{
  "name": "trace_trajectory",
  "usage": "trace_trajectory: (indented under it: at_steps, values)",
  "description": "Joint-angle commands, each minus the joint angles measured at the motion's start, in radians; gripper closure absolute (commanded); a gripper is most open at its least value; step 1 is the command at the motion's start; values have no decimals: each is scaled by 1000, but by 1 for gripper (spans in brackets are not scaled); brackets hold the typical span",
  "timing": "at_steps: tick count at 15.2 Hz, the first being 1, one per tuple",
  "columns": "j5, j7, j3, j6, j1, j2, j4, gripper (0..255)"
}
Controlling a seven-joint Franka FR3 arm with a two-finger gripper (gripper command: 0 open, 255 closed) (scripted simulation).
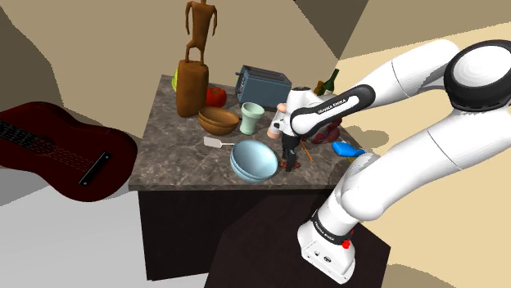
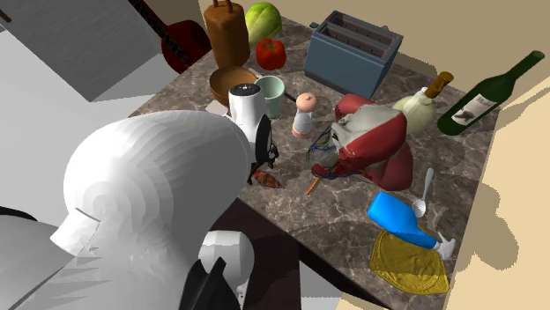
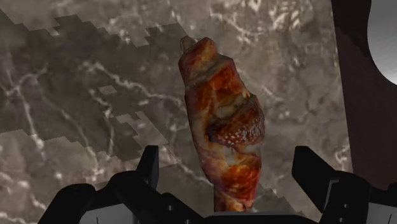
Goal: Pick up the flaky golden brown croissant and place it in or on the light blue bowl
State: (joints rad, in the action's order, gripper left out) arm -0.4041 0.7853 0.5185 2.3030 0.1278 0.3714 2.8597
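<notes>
We judge the long, glossy red-brown croissant (image 3: 222,121) to be light and soft, with a crust that can flake or crush under pressure. So we think a gentle closing across its thick middle part, not at the thin ends, is the best hold. Its surface looks shiny and layered, dark brown with orange-red areas and one pale speckled patch, and it becomes narrow at both tips. It lies flat on the dark grey marbled counter top (image 3: 89,95), between the two fingers (image 3: 150,167) of the black two-finger gripper (image 3: 229,167). The fingers stand apart on both sides and do not touch it, so the gripper is released and holds nothing. In the shoulder view the croissant is near the counter edge toward the stand, just beside the empty light blue round bowl (image 1: 252,159), on that view's right of it.
</notes>
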Motion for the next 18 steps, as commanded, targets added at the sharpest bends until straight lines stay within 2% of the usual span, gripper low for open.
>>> trace_trajectory:
  at_steps: [1, 2, 11, 18]
  values:
    - [0, 0, 0, 0, 0, 0, 0, 0]
    - [0, 0, 0, 0, 0, 0, 0, 255]
    - [0, 0, 1, 0, 1, 0, 0, 255]
    - [7, 1, -31, -143, -10, 113, -31, 255]
